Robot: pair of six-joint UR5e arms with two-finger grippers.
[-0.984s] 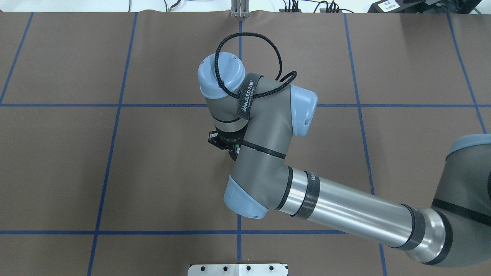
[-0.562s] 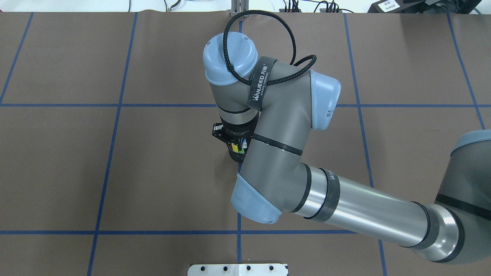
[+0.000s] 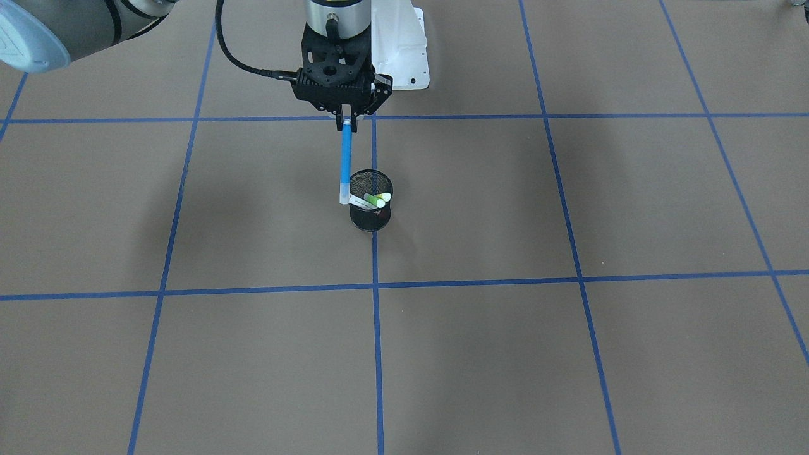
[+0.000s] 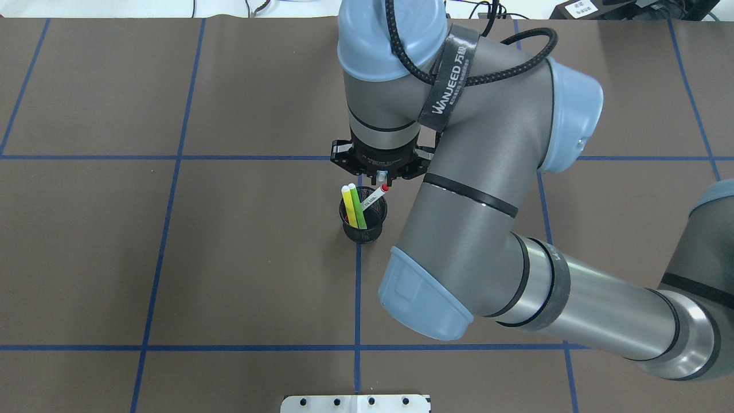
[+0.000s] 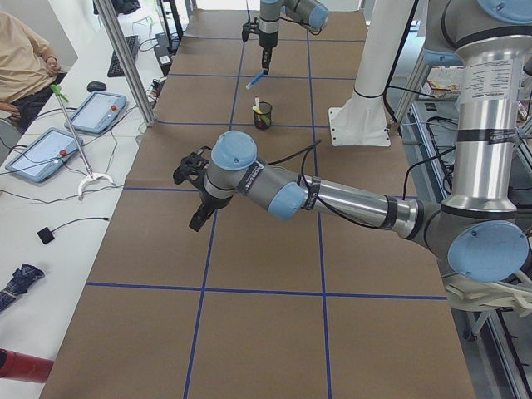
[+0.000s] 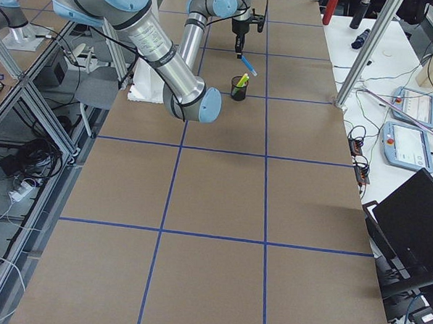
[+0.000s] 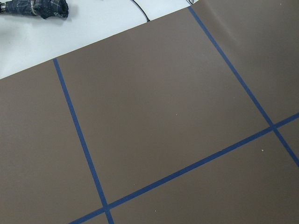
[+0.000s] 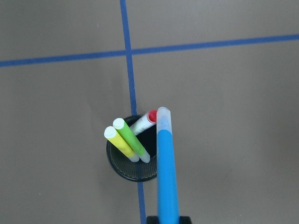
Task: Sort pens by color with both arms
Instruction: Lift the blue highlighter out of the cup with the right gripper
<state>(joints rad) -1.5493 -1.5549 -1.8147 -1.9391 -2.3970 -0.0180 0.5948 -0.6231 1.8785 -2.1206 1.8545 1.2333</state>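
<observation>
Three slim pens (image 8: pixel 132 139), green (image 4: pixel 358 213), yellow (image 4: pixel 347 202) and red-capped white (image 4: pixel 375 195), stand in a black mesh cup (image 4: pixel 363 234); the right tool (image 3: pixel 347 126) grips a blue pen (image 3: pixel 345 161) above; the left tool is empty, though whether it is open or closed I cannot tell.

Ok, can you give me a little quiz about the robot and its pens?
1. True or false: the blue pen is standing in the cup.
2. How many pens are in the cup? A) two B) three C) four
3. Which of the robot's grippers holds the blue pen?
Key: 1 false, it is held in the air, out of the cup. 2 B: the yellow pen, the green pen and the red-capped pen. 3 the right gripper.
</observation>
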